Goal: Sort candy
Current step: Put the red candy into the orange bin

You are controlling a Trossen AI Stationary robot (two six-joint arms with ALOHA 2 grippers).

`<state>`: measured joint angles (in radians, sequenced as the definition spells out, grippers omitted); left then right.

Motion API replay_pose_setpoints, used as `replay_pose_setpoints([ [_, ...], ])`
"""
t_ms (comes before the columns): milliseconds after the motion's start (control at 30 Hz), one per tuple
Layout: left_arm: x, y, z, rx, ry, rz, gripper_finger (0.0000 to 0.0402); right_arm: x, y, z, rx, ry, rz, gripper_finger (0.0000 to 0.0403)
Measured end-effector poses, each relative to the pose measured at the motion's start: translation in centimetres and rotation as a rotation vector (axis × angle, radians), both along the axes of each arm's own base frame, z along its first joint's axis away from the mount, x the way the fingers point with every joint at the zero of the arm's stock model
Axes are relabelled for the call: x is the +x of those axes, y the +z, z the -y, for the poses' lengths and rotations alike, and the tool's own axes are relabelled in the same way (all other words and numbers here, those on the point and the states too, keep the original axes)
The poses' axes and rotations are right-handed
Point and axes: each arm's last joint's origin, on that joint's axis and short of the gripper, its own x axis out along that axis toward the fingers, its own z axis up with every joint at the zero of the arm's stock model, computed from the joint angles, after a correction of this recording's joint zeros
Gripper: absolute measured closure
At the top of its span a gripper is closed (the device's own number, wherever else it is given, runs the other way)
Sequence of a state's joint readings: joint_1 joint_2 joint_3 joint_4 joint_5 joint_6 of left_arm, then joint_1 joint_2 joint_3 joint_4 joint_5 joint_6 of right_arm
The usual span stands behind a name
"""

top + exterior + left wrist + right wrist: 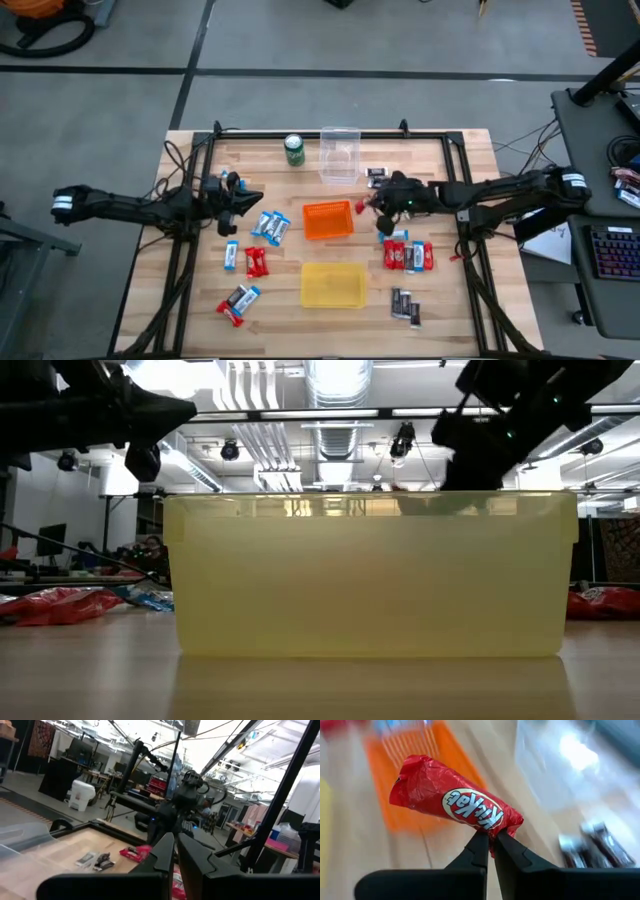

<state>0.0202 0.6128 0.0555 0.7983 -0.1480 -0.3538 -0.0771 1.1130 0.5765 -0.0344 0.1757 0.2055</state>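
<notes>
Red candy bar (454, 804) pinched in right pincer (490, 840) beside orange bin (328, 220).

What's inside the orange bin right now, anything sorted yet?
From above, the orange bin shows only its own ribbed floor, no candy. The right gripper, shut on a red candy bar, hovers beside the bin's right edge. The right wrist view blurs the bin, so its near corner is unclear.
</notes>
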Motion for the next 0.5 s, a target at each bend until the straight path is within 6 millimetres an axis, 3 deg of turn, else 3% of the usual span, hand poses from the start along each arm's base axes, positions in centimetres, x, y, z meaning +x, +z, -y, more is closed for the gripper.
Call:
replay_pose_setpoints([
  [300,0.3,0.0,0.0,-0.001,0.001,0.013,0.0394,3.0,0.0,-0.7,0.12,-0.05,0.241,0.0394],
  [500,0.7,-0.5,0.0,-0.001,0.002,-0.027,0.0394,4.9,-1.6,-0.8,0.146,-0.067,0.199,0.0394],
])
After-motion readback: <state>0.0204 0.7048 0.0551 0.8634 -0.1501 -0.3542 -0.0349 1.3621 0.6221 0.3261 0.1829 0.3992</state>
